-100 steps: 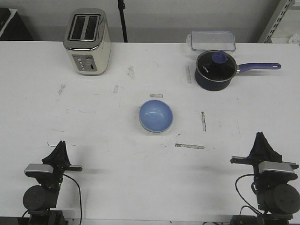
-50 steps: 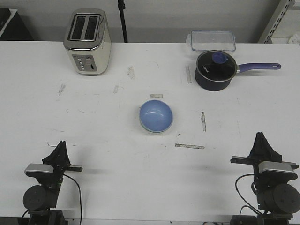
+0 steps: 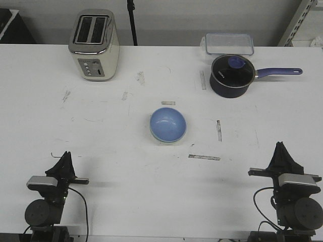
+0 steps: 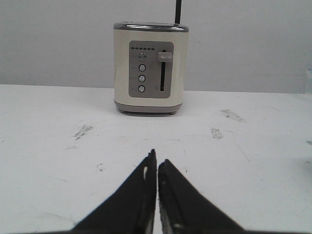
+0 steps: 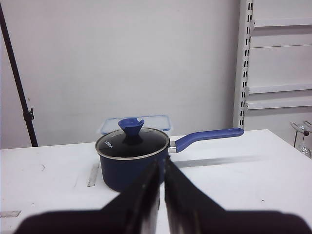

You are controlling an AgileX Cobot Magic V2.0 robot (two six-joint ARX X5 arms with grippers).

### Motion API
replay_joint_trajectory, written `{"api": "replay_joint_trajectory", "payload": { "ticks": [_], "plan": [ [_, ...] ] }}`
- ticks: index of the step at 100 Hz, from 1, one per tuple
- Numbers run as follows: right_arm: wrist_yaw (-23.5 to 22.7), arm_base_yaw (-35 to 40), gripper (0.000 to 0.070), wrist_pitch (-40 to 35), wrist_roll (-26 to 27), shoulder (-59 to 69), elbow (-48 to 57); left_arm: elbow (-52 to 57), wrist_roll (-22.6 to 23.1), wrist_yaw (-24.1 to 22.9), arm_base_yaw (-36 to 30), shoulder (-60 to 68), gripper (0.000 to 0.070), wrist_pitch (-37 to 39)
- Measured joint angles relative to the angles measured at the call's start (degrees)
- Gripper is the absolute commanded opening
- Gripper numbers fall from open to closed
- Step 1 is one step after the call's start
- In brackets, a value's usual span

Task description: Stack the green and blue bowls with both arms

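Seemingly done: on white table (image 3: 101, 131), mid-frame, blue bowl (image 3: 168, 124) nested in green bowl (image 3: 157, 139), only a pale rim showing. Best left parked: left gripper (image 3: 64, 157) lower left, right gripper (image 3: 279, 147) lower right, fingers pressed together, empty. Toaster (image 3: 94, 45) upper left, saucepan (image 3: 232, 75) and clear container (image 3: 228, 43) upper right, well apart, blocking nothing.

A robotics lab or test room is suggested rather than a home kitchen. Kitchen items, a toaster (image 3: 94, 44), a saucepan (image 3: 231, 75) and a clear lidded container (image 3: 229, 43), are laid out on a scuffed white table (image 3: 101, 131) marked with tape strips, before a bare wall, slotted metal shelving (image 5: 246, 63) and a black stand pole (image 5: 17, 78).
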Motion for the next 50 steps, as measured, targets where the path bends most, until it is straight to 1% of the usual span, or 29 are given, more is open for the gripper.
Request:
{"api": "replay_joint_trajectory", "payload": {
  "ticks": [14,29,36,50],
  "plan": [
    [-0.09,0.00,0.0006,-0.31,-0.02,-0.39,0.00,0.00,0.00,0.02,0.00,0.00,0.0001,0.00],
    [-2.05,1.25,0.0006,1.11,-0.68,-1.46,-2.29,0.00,0.00,0.02,0.00,0.00,0.0001,-0.02],
    [-2.73,2.32,0.0007,3.78,-0.72,-2.19,-5.55,0.00,0.00,0.02,0.00,0.00,0.0001,0.02],
    [-2.97,3.69,0.0006,11.78,-0.74,-4.63,-14.10,0.00,0.00,0.02,0.00,0.00,0.0001,0.00]
  ]
}}
